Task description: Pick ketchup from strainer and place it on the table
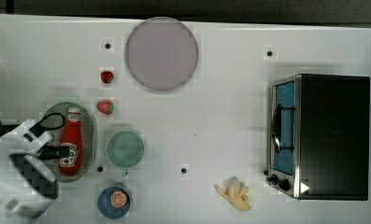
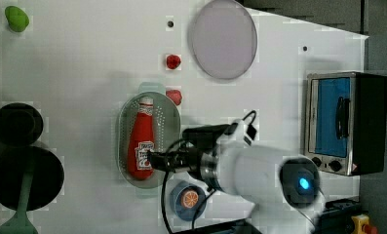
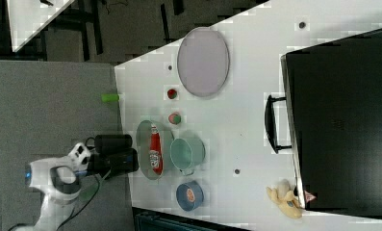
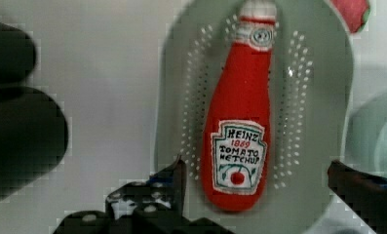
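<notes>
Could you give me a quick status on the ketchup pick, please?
Gripper open, fingers either side of the ketchup's label end. Ketchup lying flat in the strainer, not gripped. Nothing in the way.

The top view looks straight down on most of the flat white desk [image 1: 211,116], with the pale green oval perforated plastic strainer [image 1: 90,122] at the top view's left and the black toaster oven [image 1: 332,135] at the top view's right. The left view and right view look down steeply from opposite short ends, farther off, sharing the strainer and the round grey-lilac plate [image 2: 223,39]. The wrist view sits close above the strainer, between the black claw [image 4: 259,183] fingers [image 4: 174,178].
</notes>
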Action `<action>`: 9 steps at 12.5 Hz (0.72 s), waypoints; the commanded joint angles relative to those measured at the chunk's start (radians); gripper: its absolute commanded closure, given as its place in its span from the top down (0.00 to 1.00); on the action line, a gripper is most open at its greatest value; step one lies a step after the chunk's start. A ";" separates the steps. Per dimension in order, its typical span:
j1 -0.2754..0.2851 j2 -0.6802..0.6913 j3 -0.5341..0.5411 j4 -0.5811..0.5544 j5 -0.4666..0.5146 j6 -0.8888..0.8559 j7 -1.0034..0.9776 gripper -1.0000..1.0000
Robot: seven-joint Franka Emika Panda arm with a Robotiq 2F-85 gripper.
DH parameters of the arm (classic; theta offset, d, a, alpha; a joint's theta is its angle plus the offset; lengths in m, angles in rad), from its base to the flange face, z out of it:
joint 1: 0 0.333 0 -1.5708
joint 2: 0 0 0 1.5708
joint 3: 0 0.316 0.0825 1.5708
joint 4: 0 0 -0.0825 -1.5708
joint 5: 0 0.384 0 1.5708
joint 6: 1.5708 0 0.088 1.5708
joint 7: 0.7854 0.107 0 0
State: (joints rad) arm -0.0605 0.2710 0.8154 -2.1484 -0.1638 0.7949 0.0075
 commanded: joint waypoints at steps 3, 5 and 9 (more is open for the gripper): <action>-0.016 0.157 -0.003 -0.045 -0.101 0.124 0.156 1.00; -0.014 0.229 -0.006 -0.044 -0.157 0.153 0.233 1.00; 0.000 0.338 -0.037 -0.030 -0.297 0.208 0.313 1.00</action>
State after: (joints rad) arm -0.0678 0.6289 0.7817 -2.1934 -0.4277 0.9673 0.2269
